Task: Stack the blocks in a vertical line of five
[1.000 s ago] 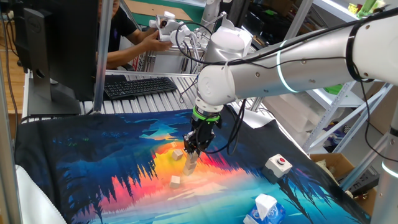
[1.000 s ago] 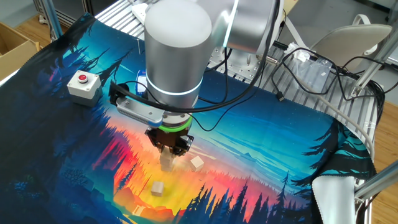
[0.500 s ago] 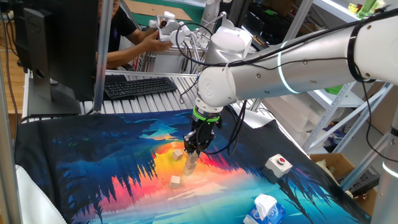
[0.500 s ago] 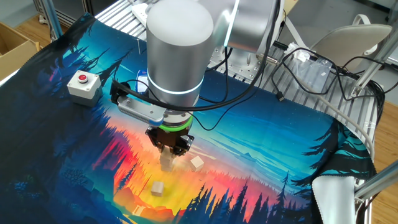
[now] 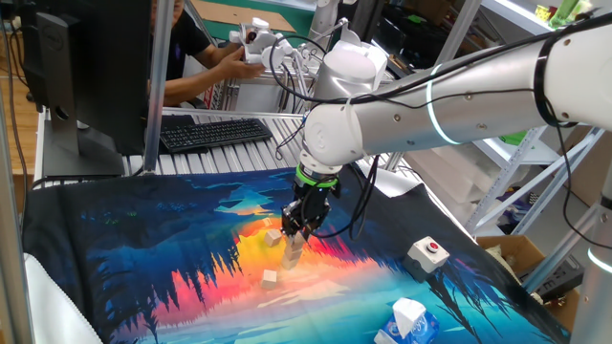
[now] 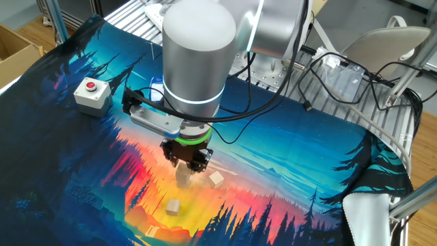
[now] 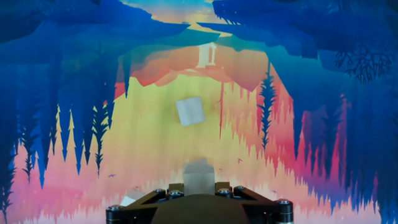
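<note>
Nearest in one fixed view, a loose block (image 5: 271,278) lies flat on the orange part of the printed cloth (image 5: 134,258); it is a small plain cube of pale beige wood with sharp edges and no markings. Just behind it stands a short upright column of the same cubes, the stack (image 5: 294,250), its faces lined up. Beyond and beside the stack sits a second loose block (image 5: 274,236), turned a little askew, apart from the column.

The gripper (image 5: 295,233) points straight down over the stack, its dark fingers on either side of the top cube. From these pictures I cannot tell whether they press on it or stand just clear.

The count: two loose cubes and one stack. The other fixed view agrees, with the stack (image 6: 183,179) under the gripper (image 6: 184,167) and a loose cube on each side of it. How many cubes the stack holds cannot be counted surely. The hand view shows the stack's blurred top (image 7: 198,175) and a loose cube further out.

Farther off: one white box with a red button (image 5: 427,252) and one keyboard (image 5: 215,132)
</note>
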